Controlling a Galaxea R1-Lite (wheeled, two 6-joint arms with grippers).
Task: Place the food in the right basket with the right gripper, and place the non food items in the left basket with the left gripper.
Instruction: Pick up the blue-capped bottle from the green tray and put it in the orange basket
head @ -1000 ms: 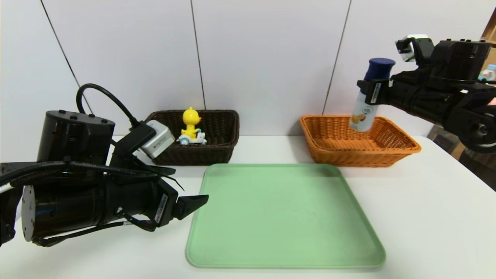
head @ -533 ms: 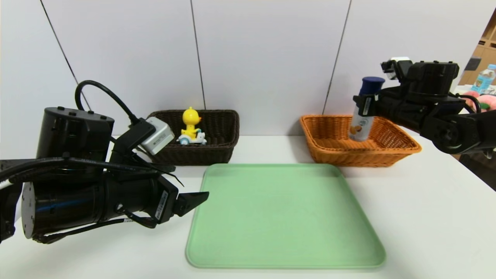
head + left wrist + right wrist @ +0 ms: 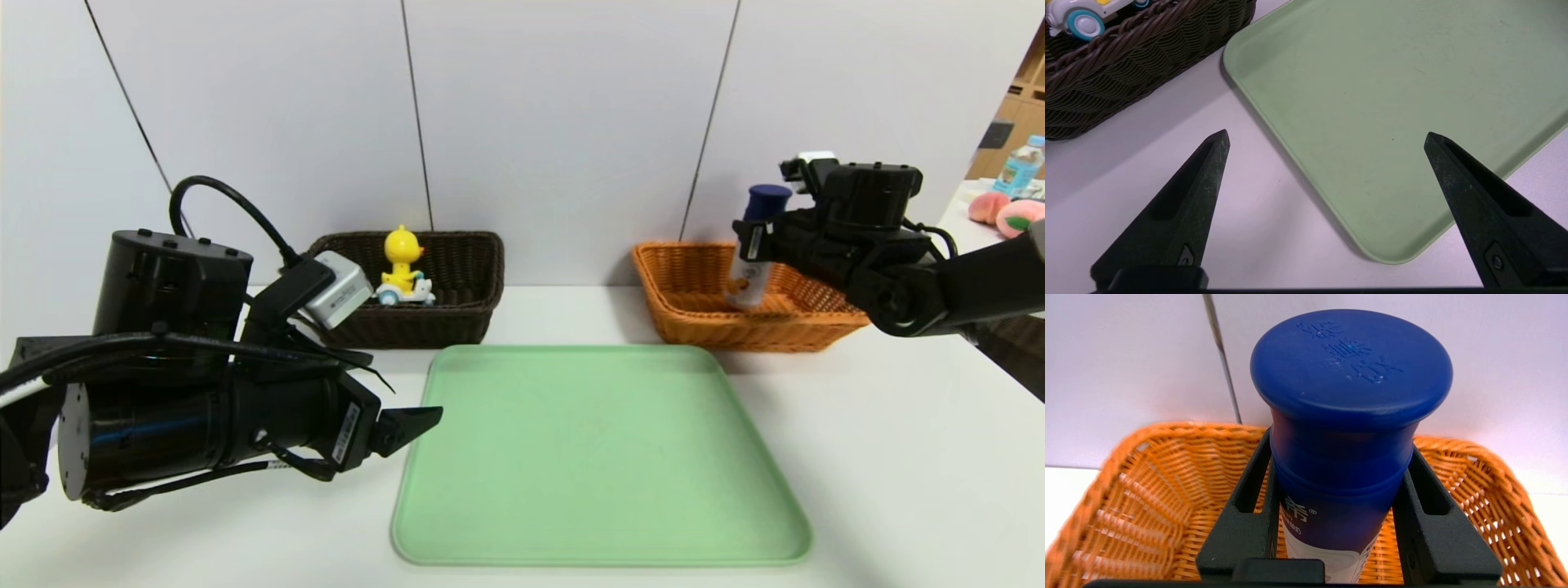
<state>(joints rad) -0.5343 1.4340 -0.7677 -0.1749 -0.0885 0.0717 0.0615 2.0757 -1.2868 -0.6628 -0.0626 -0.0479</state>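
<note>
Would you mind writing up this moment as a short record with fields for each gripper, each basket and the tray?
right gripper: shut on the blue-capped bottle, holding it upright over the orange basket
bottle base: low inside the basket; contact with the floor cannot be told
left gripper: open, empty, beside the green tray's near left edge
brown basket: holds the yellow duck toy
green tray: nothing on it
</note>
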